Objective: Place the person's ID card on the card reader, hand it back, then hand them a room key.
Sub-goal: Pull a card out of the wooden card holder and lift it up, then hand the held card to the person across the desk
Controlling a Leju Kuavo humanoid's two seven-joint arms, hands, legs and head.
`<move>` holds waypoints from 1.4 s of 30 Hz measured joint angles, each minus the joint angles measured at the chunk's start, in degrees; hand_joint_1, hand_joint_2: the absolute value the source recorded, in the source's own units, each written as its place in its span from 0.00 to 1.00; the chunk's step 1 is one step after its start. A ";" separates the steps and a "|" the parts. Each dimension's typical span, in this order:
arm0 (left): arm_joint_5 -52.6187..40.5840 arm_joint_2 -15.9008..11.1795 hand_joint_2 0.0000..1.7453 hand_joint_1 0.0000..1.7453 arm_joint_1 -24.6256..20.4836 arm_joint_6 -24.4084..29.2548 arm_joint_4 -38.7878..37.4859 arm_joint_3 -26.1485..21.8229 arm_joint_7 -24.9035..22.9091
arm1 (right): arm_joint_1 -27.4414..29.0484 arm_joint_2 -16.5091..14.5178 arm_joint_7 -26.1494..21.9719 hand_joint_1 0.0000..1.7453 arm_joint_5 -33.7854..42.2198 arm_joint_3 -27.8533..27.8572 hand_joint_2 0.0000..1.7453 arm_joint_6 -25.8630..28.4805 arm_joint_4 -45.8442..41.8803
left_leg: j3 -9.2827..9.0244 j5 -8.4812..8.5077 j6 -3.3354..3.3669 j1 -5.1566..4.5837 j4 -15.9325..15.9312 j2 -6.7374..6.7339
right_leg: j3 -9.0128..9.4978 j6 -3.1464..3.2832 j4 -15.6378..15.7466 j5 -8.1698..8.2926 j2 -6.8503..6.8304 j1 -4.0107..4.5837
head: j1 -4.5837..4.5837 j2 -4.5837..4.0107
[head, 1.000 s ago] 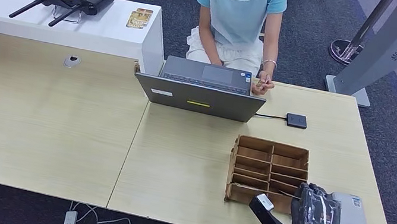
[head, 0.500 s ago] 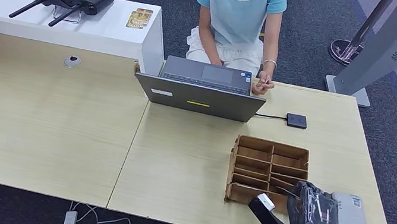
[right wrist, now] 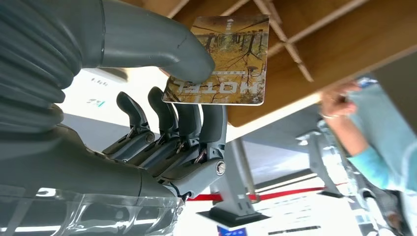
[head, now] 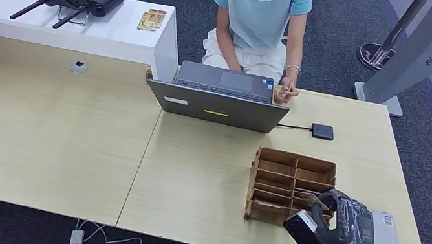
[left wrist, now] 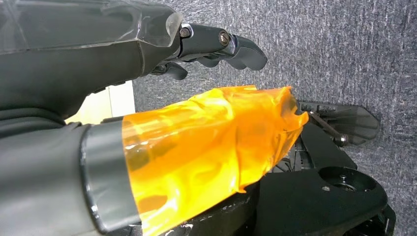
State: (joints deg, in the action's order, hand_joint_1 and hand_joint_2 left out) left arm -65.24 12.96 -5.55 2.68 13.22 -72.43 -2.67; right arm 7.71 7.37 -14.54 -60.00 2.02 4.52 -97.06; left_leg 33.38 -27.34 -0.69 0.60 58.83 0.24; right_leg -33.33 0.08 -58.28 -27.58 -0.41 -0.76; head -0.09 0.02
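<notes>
Right hand point(head: 351, 223) now raised beside wooden organizer point(head: 291, 188), pinching room key point(right wrist: 221, 60); left hand point(left wrist: 147, 54) open, empty.

Right hand point(head: 351, 221), pinching the room key point(right wrist: 223, 59), sits between the wooden organizer point(head: 292, 188) on its left and the card reader point(head: 384, 236) on its right. Far side: bare tabletop point(head: 359, 154) toward the person point(head: 259, 24); laptop point(head: 220, 96) obstructs far-left.

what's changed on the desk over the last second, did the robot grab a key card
The right hand has lifted from the near edge of the wooden card tray and now pinches a hotel key card between thumb and fingers. The laptop, card reader and seated person stayed put.
</notes>
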 joint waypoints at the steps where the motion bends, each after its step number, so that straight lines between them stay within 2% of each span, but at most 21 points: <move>1: 0.00 0.00 0.00 0.00 0.00 -0.01 0.00 0.00 0.00 | 0.00 0.02 -0.05 0.88 0.10 0.02 1.00 -0.01 -0.02 | 0.00 0.00 0.00 0.00 0.00 0.00 | 0.00 0.00 0.00 0.00 0.00 0.00 | 0.00 0.00; 5: -0.04 -0.02 0.00 0.00 0.01 -0.27 0.00 0.00 0.04 | 0.33 1.35 -3.66 0.90 6.09 0.89 1.00 -0.82 -2.10 | 0.00 0.00 0.00 0.00 0.00 0.00 | 0.00 0.00 0.00 0.00 0.00 0.00 | 0.00 -0.01; 11: -0.05 -0.06 0.00 0.00 0.00 -0.44 0.00 0.00 0.53 | -0.01 2.77 -6.24 0.92 10.15 1.06 1.00 -1.65 -3.82 | 0.01 0.00 0.00 0.00 0.00 0.00 | 0.01 0.00 -0.01 0.00 0.00 0.00 | 0.00 -0.02; 19: -0.27 -0.30 0.00 0.00 -0.05 -0.89 0.00 0.00 1.01 | -5.60 5.39 -8.23 0.98 13.01 0.97 1.00 -2.67 -4.60 | 0.01 0.01 0.00 -0.01 0.00 -0.04 | 0.02 0.01 -0.01 0.03 0.03 0.00 | -0.01 -0.01; 31: -0.88 -0.45 0.00 0.00 -0.24 -1.47 0.00 0.00 1.04 | -21.23 10.44 -7.62 0.99 13.47 -3.58 1.00 -4.80 -1.82 | 0.01 0.02 -0.01 0.00 0.01 -0.03 | 0.01 0.02 -0.03 0.04 0.03 0.00 | -0.01 -0.02; 42: -1.86 -0.67 0.00 0.00 -0.33 -2.01 0.00 0.05 1.92 | -39.47 11.54 -5.78 0.99 16.63 -10.64 1.00 -8.21 8.66 | 0.02 0.05 -0.02 -0.01 0.01 -0.02 | 0.01 0.02 -0.06 0.05 0.03 0.00 | -0.01 0.00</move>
State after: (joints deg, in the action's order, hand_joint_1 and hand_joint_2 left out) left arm -67.10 12.29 -5.88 0.67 13.22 -72.38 -0.75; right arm -31.76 18.91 -20.32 -43.37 -8.62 -3.70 -88.40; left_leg 33.39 -27.29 -0.70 0.59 58.83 0.22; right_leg -33.32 0.10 -58.33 -27.53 -0.38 -0.76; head -0.09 0.02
